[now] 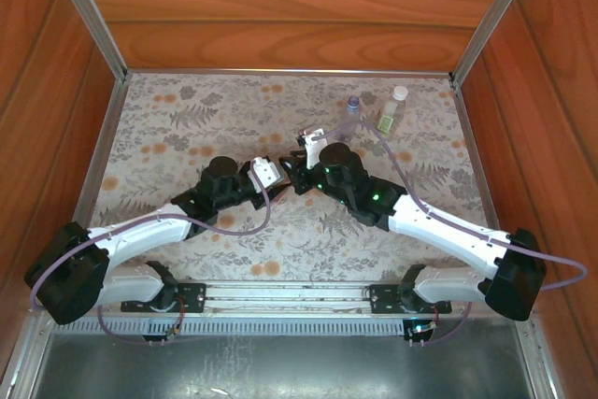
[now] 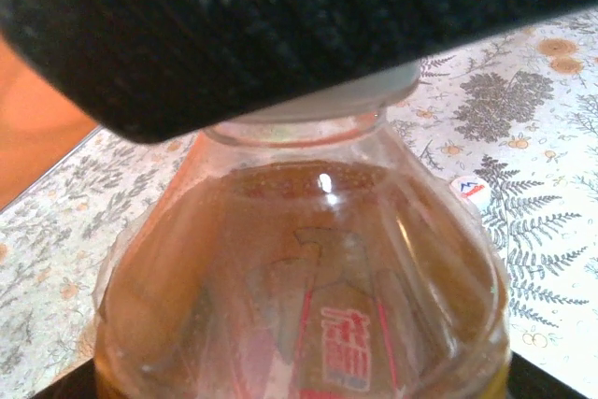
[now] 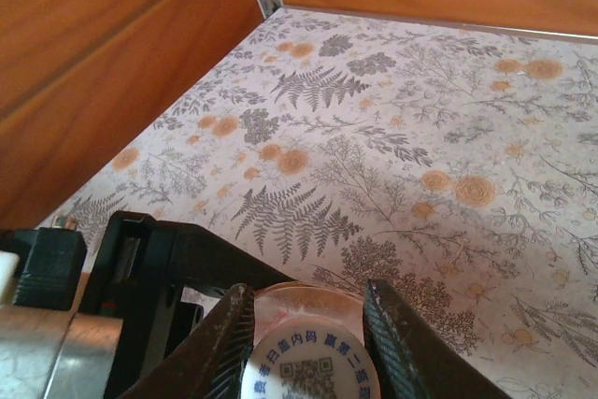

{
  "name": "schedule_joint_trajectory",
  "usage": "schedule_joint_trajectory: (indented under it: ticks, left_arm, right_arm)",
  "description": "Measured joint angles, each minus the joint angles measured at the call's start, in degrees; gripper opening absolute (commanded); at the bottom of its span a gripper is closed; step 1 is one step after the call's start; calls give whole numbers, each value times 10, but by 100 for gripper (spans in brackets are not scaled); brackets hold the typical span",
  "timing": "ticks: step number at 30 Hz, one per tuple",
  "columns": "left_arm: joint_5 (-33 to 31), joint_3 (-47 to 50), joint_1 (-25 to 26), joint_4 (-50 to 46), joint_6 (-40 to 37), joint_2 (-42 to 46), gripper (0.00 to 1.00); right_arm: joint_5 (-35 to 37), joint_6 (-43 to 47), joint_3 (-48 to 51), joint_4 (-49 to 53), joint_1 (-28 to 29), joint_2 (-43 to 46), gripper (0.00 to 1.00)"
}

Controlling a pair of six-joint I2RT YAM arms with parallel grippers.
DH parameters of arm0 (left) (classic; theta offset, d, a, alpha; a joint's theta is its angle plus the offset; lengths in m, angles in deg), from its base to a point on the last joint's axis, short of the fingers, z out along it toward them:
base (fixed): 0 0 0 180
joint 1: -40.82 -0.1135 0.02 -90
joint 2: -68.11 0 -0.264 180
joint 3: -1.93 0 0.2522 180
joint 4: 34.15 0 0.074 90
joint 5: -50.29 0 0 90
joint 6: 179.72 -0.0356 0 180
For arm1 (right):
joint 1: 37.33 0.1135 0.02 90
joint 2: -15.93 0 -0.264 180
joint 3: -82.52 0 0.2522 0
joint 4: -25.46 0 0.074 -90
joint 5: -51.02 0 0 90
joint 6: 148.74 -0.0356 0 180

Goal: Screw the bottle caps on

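Note:
The amber bottle [image 2: 308, 296] with its red-printed label stands close in the left wrist view, and my left gripper [image 1: 271, 175] is shut on its body at the middle of the table. A white cap [image 3: 308, 371] with blue printing and a QR code sits on the bottle's neck. My right gripper [image 3: 306, 304] is shut on this cap, one ribbed finger on each side. The same cap [image 2: 374, 95] peeks out under the right gripper's black finger [image 2: 327, 25]. The green-label bottle [image 1: 389, 115] carries a white cap [image 1: 400, 92] at the back right, with the bluish bottle [image 1: 353, 106] beside it.
A floral cloth [image 1: 187, 128] covers the table, walled by wooden panels [image 1: 280, 7] on three sides. Both arms meet at the centre, with their cables looping close by. The two standing bottles are just behind the right wrist. A small white scrap [image 2: 470, 189] lies on the cloth.

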Motion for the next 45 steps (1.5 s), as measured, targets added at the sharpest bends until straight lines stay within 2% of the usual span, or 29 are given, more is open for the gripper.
schedule_joint_trajectory:
  ticks: [9, 14, 19, 24, 31, 41, 43, 44, 45]
  left_arm:
    - [32, 0, -2, 12, 11, -7, 86]
    - [31, 25, -4, 15, 18, 23, 99]
    - [14, 85, -13, 19, 35, 110, 100]
    - [-6, 131, -17, 27, 78, 150, 100]
    - [-21, 165, -17, 42, 129, 154, 100]
    - [-26, 161, -17, 64, 136, 107, 100]
    - [-26, 160, -17, 68, 137, 95, 100]
    - [-27, 160, -17, 70, 137, 89, 100]
    - [-27, 160, -17, 72, 138, 83, 100]
  right_arm:
    - [29, 9, -1, 26, -7, 4, 2]
    - [74, 41, -6, 67, -22, 3, 2]
    - [89, 85, -45, 82, -64, -33, 2]
    - [77, 123, -108, 74, -130, -112, 2]
    - [39, 158, -217, 52, -179, -245, 2]
    - [-22, 180, -356, 19, -182, -424, 5]
    - [-28, 182, -363, 15, -182, -430, 11]
    - [-28, 183, -363, 17, -182, -430, 17]
    - [-28, 184, -362, 16, -182, -430, 28]
